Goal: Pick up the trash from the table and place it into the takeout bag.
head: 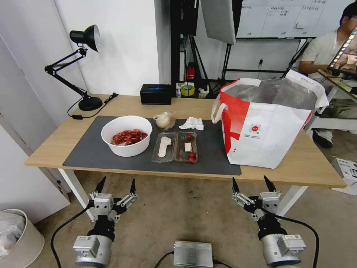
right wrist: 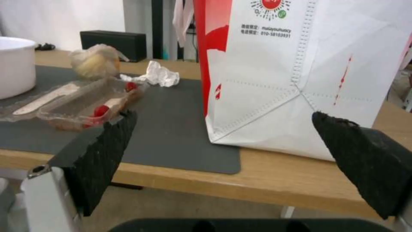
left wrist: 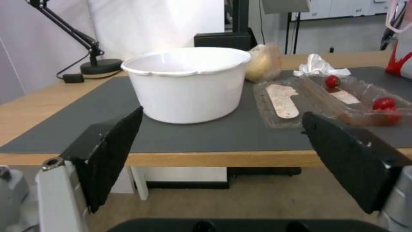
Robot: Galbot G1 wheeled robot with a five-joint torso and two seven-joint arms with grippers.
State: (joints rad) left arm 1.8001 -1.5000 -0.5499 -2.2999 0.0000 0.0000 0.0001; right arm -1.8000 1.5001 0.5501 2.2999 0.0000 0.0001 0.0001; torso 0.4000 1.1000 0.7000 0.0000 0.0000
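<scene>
Ahead of the spread left end effector [head: 116, 185] sits the white round bowl of red shells [head: 126, 135] on the tabletop [head: 48, 147]. Right end effector [head: 254, 183], also spread, faces the large white-and-red takeout bag [head: 266, 123]; left arm judged nearer the trash.

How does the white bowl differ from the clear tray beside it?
The bowl is round, deep and opaque white, holding red shells; the tray is flat, clear and hinged open, holding small red pieces. The bowl stands taller than the tray. Both rest on the grey mat.
</scene>
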